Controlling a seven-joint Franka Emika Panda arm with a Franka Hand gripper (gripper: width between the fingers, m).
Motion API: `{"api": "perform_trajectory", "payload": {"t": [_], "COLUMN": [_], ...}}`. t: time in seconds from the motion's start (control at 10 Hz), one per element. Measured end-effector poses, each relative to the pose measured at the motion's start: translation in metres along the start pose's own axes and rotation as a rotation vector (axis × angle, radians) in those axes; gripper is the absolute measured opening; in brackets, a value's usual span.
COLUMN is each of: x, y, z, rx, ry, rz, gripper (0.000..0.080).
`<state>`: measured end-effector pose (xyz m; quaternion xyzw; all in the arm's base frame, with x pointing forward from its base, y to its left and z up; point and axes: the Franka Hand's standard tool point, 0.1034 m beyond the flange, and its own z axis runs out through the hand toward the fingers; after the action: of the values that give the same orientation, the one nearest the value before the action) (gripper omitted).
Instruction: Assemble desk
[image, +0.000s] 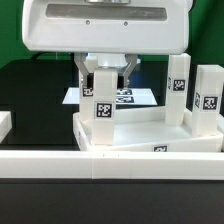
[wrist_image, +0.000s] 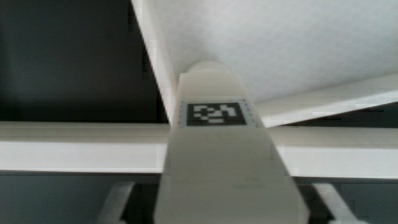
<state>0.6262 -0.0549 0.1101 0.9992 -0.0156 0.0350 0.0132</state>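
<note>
The white tabletop (image: 150, 132) lies rim up in the middle of the exterior view, and its inside shows in the wrist view as the tabletop (wrist_image: 267, 45). A short square leg (image: 103, 103) with a black-and-white tag stands upright at its corner on the exterior view's left. My gripper (image: 106, 76) hangs over that leg's top, one finger on each side. In the wrist view the leg (wrist_image: 222, 150) fills the space between the fingers (wrist_image: 121, 200), and a narrow dark strip shows on both sides. My gripper (wrist_image: 222, 200) is closed on it. Two more legs (image: 178, 95) (image: 208, 102) stand upright at the exterior view's right.
A long white rail (image: 60, 163) runs across the front of the table. The marker board (image: 128, 97) lies flat behind the tabletop. A small white block (image: 4, 124) sits at the exterior view's left edge on the black table.
</note>
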Motion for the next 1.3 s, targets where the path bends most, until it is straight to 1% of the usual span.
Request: {"api": "perform_trajectory", "payload": {"t": [0.5,0.7,1.0,1.1,1.3], "x": [0.0,-0.0014,-0.0023,-0.0021,-0.0026], "y": [-0.0006,-0.0012,-0.0003,-0.0012,-0.0027], "z": [0.0004,0.0016,0.0015,0.0015,0.0018], "rx": [0.004,0.014,0.022,0.028,0.031], "ry": [0.0,-0.001,0.007,0.005,-0.001], "rz": [0.38,0.641,0.913,1.01,1.195], "gripper": [0.0289,0.0289,0.0289,0.029,0.029]}}
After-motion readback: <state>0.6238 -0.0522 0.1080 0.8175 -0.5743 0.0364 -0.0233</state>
